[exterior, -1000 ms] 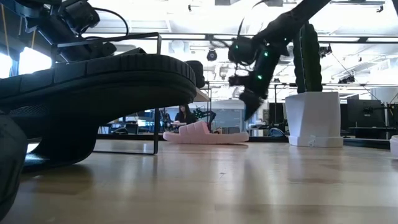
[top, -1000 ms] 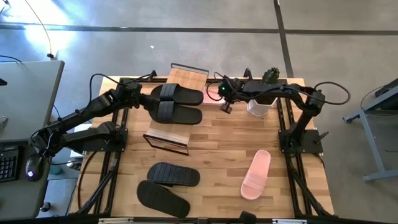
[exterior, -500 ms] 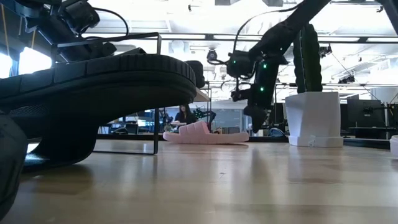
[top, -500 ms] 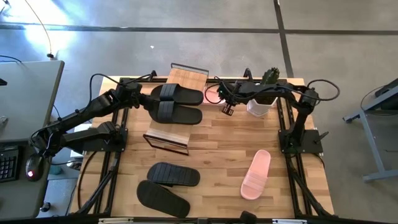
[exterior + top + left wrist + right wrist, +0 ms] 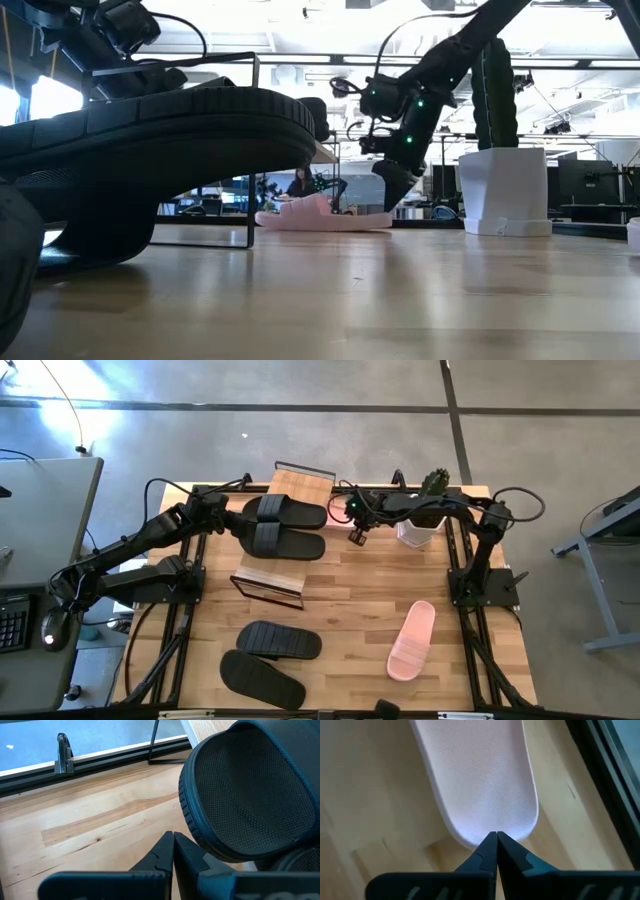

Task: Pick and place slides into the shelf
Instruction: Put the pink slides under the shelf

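The right claw (image 5: 356, 535) is shut tight and holds nothing. It hangs over the far side of the tabletop (image 5: 360, 595), its closed tips at the rounded end of a pink slide (image 5: 480, 780) just beside the shelf (image 5: 285, 535), whose long axis runs away from the tips. The left claw (image 5: 173, 851), likewise shut and empty, sits by the black slides (image 5: 285, 525) on the shelf. The right arm is nearer, and I judge its tips must part before any grip. The other pink slide (image 5: 411, 640) lies well apart.

Four black slides (image 5: 280, 526) (two shelved), two pink slides (image 5: 411, 640)
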